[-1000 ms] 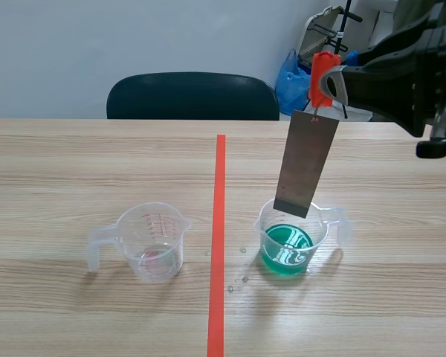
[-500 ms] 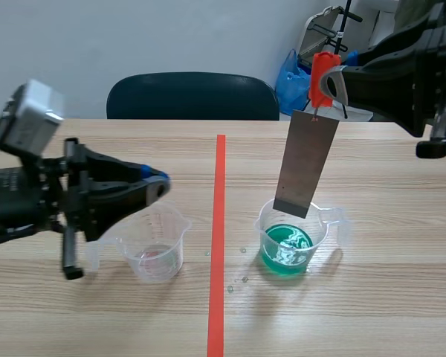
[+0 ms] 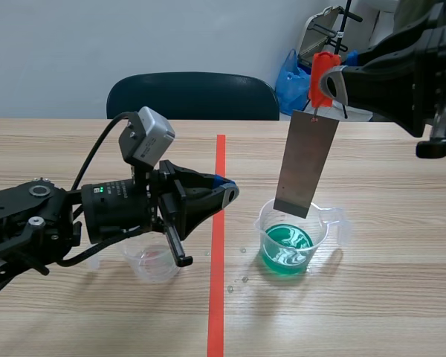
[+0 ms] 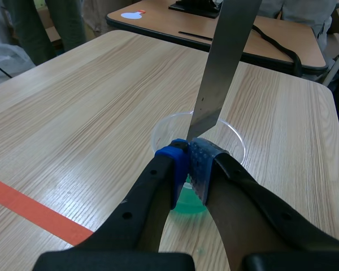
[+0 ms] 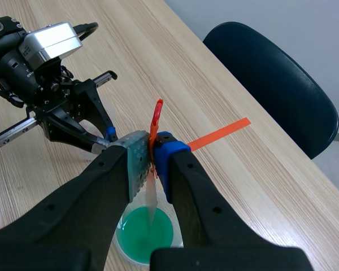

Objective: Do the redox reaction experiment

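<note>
Plainly, one wooden table [image 3: 386, 297] fills most of the scene, with a single red tape line [image 3: 216, 312] running from near to far down its middle. One dark chair [image 3: 193, 97] stands behind the far edge, and one blue bag [image 3: 290, 82] shows to its right.

Two black arms are in view. The left arm [image 3: 30, 219] lies low over the left half of the table and points right, its tip reaching just past the tape line. The right arm [image 3: 409, 67] is raised at the far right.

One grey metal strip [image 3: 306, 163] hangs almost upright, slightly tilted. Its lower end sits at the mouth of the right cup, above the green liquid.

There are two clear plastic measuring cups. The cup of green liquid [image 3: 323, 227] stands right of the tape. The other cup [image 3: 154, 266] stands left of the tape and is partly hidden by the left arm.

One orange-red clip [image 3: 323, 74] holds the top of the strip. A few small drops [image 3: 244, 280] lie on the table between the tape and the green cup.

The left gripper [image 4: 190, 161] is closed with its pads pressed together on nothing. It is aimed at the strip's lower end and the green cup. The right gripper [image 5: 152, 152] is clamped on the clip, with the strip hanging below it.
</note>
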Robot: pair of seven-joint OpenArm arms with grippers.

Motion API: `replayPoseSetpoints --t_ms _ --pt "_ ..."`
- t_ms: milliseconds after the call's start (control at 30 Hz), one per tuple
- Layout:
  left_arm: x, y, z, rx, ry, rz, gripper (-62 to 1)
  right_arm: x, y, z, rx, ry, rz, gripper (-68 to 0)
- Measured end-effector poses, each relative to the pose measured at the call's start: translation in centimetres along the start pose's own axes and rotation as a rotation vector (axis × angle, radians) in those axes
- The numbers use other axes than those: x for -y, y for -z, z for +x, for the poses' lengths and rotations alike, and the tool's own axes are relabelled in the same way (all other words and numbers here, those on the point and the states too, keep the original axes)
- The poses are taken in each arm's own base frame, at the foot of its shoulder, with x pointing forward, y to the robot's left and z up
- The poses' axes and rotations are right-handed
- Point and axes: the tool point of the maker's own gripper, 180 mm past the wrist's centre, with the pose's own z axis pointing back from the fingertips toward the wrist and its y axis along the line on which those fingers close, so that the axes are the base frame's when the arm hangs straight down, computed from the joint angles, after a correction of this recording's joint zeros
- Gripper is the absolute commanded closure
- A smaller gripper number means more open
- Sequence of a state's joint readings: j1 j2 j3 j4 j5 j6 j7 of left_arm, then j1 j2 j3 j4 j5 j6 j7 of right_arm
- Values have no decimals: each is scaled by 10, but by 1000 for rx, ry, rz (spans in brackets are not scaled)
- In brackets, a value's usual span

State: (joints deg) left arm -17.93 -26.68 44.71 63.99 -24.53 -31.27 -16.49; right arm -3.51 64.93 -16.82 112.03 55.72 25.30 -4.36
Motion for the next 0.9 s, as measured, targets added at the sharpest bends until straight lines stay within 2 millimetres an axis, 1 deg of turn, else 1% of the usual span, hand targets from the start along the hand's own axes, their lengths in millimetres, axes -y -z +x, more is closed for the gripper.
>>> replayPoseSetpoints --t_ms 133,500,600,667,733,800,900 --pt "2 3 1 8 -4 -4 -19 0 0 0 0 0 0 -8" --pt "1 2 1 3 -3 -3 -19 0 0 0 -2 0 0 -8" --pt "-4 -4 0 -1 10 15 -19 0 0 0 -2 0 0 -8" --pt "-12 -17 4 19 19 33 -19 0 0 0 -3 0 0 -8" --pt "-24 -38 6 24 25 62 -19 0 0 0 -3 0 0 -8" --pt "-36 -66 5 14 48 97 -19 0 0 0 -3 0 0 -8" --pt "-50 -118 -1 -21 80 166 -19 0 0 -1 -3 -1 0 -8"
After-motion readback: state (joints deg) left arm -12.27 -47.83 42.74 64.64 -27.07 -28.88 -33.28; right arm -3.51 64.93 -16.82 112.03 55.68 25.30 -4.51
